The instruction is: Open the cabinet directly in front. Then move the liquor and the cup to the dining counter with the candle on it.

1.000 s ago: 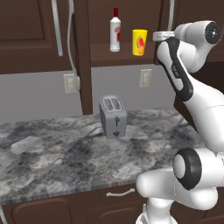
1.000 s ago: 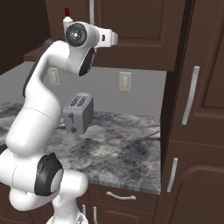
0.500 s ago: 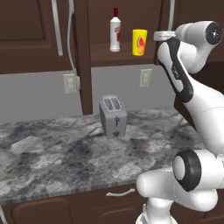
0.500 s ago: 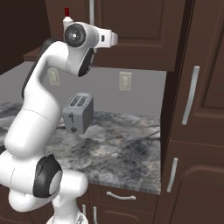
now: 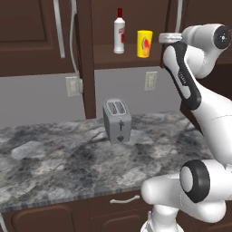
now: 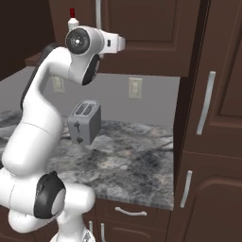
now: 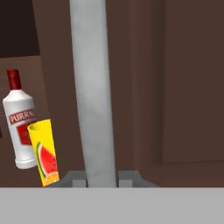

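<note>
gripper (image 7: 96,180) now clamped (on handle (image 7: 92,92))

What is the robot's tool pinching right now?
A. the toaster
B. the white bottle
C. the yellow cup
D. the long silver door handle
D: in the hand view the tool is shut on the silver cabinet handle, while the cup and liquor bottle stand untouched on the shelf beside it.

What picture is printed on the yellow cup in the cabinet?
A red watermelon slice with an orange slice below it on the cup, clearest in the hand view.
</note>
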